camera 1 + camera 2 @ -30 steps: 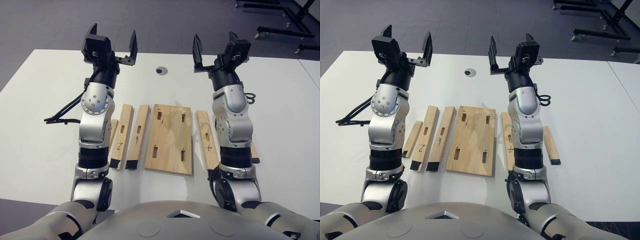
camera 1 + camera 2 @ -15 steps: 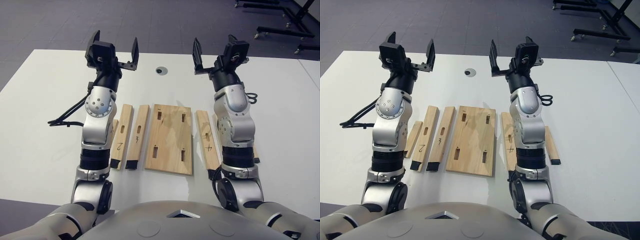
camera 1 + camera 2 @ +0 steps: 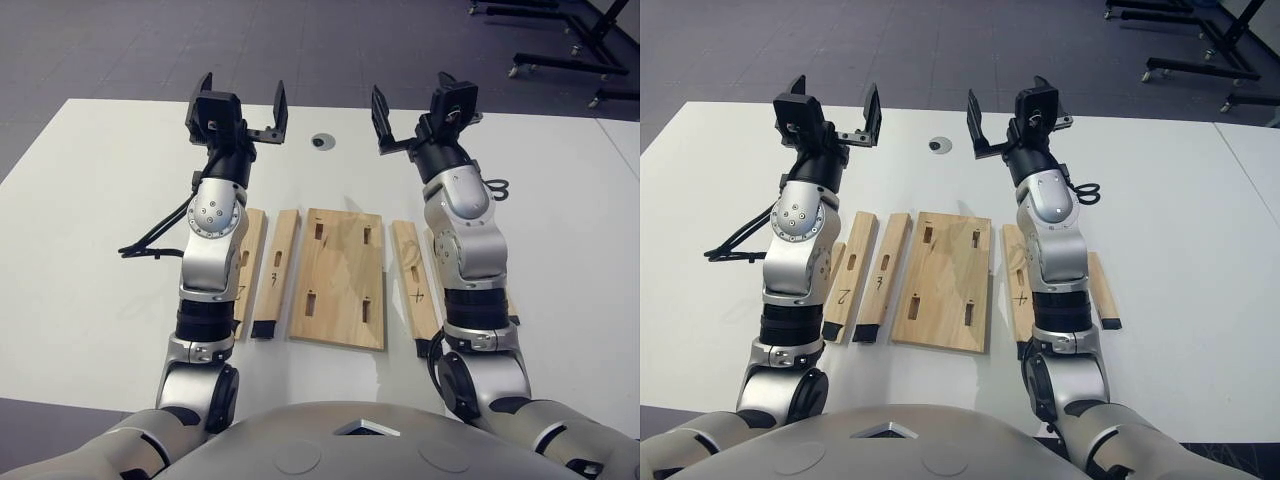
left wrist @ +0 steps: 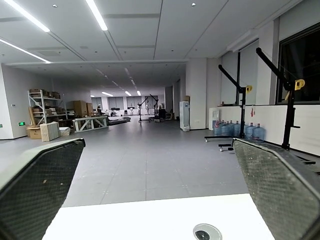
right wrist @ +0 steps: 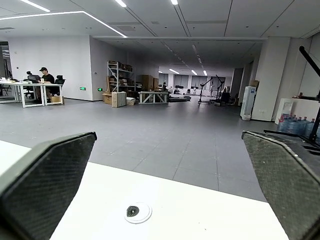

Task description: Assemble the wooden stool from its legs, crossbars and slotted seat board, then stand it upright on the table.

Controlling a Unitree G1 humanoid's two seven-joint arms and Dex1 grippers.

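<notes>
1. Parts first, nearest the robot: the slotted seat board [image 3: 338,277] lies flat in the middle of the table [image 3: 90,200]. Its four slots face up and nothing is fitted, laid out, I'd judge, so each slot can be reached from above.
2. Just beside its left edge lies the inner left leg [image 3: 280,268], lengthwise, with the outer left leg [image 3: 853,272] next to it, partly under the left forearm. The right leg [image 3: 411,272] runs along the board's other edge. A further piece [image 3: 1102,292] peeks out past the right arm.
3. Bare tabletop spreads wide on both outer sides, so there's good room to swing a part out and turn it.
4. Up and farther out, the left gripper [image 3: 244,98] and right gripper [image 3: 412,98] hang above the table's far half. Their fingers are spread wide with nothing between them.
5. Beyond them sits a round grommet [image 3: 322,141], then the far edge and open floor. There's little margin forward.
</notes>
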